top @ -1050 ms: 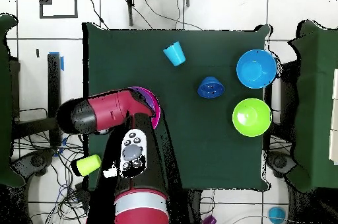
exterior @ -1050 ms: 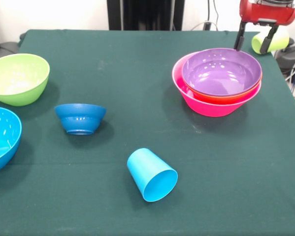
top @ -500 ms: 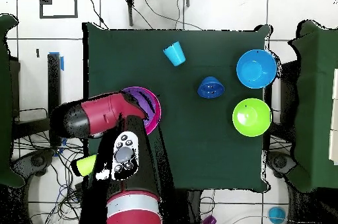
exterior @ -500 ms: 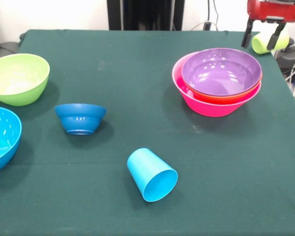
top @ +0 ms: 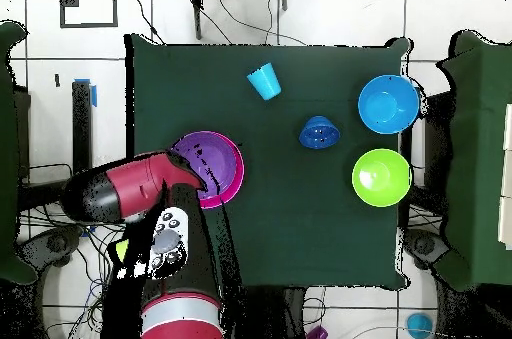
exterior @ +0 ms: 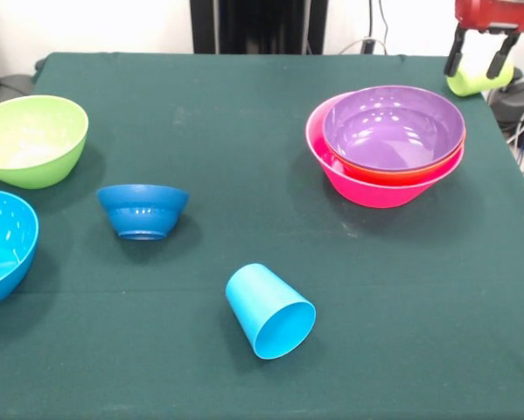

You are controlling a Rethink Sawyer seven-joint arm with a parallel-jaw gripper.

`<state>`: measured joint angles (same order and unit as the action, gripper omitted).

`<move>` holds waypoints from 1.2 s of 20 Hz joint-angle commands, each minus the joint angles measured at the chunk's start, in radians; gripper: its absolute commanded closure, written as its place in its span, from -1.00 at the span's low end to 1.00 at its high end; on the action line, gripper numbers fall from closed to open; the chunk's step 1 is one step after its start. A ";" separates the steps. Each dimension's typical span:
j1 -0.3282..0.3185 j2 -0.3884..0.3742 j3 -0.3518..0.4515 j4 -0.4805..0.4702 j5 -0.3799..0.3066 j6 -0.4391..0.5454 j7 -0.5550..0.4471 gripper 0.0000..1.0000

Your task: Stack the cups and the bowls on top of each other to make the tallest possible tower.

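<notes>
Your gripper (exterior: 480,54) has slid further out past the counter's (exterior: 244,131) edge over the last second, leaving the tower (exterior: 386,144) behind, and its fingers (exterior: 455,54) now hang spread above and short of the pale yellow-green cup (exterior: 481,79), which lies on its side on the counter's edge, partly overhanging. Nothing is pinched yet.

The tower is unchanged: purple bowl (exterior: 393,125) nested in the orange, orange in the pink (exterior: 371,185). Still loose on the cloth are the lime green bowl (exterior: 31,138), the sky blue bowl (exterior: 3,245), the small dark blue bowl (exterior: 143,209) and the tipped sky blue cup (exterior: 269,310).

You look set to retrieve the stray cup, so stacking waits until it is back.
</notes>
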<state>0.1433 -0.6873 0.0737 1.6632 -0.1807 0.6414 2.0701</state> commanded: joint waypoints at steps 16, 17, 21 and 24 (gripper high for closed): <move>0.125 0.144 0.076 0.049 0.068 -0.095 0.135 -1.00; 0.134 0.150 0.074 0.042 0.072 -0.093 0.138 -1.00; 0.156 0.159 0.071 0.058 0.089 -0.122 0.157 -1.00; 0.178 0.162 0.064 0.065 0.103 -0.139 0.173 -1.00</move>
<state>0.2978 -0.5678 0.0836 1.6958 -0.1101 0.5965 2.0701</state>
